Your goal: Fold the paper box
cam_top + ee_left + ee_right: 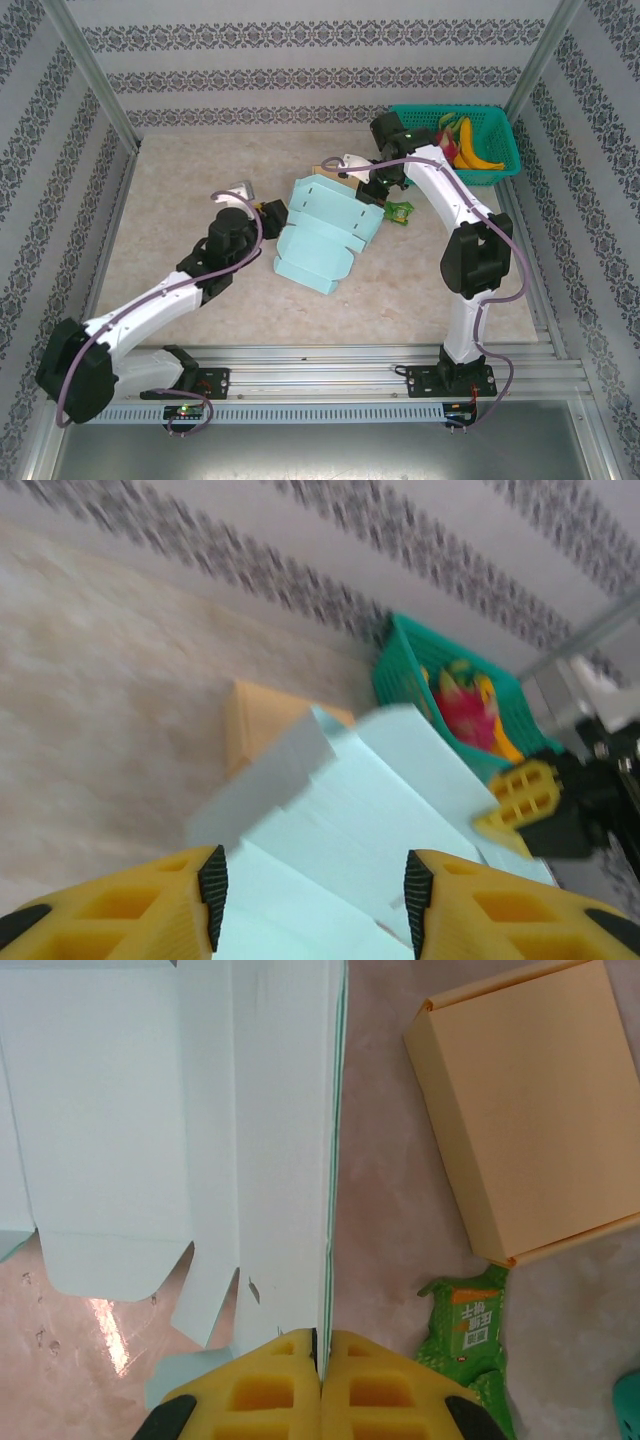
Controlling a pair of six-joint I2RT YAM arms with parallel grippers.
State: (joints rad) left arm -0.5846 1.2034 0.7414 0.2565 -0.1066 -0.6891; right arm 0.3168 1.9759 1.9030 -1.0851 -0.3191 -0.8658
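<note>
Right hand [320, 1345] pinches shut on paper box [280, 1160] wall; left hand [312, 890] half-open, empty. Mid-fold; next, probably press a flap inward.

The paper box [320, 235] is showing smooth, matt pale-blue card, while the table [180, 200] is gleaming like polished stone; the orange carton [530, 1110] is looking like dull cardboard, the basket [440, 108] like moulded plastic mesh, and the right gripper [320, 1338] like ribbed yellow plastic.

Bright even light, left-wrist blur
</note>
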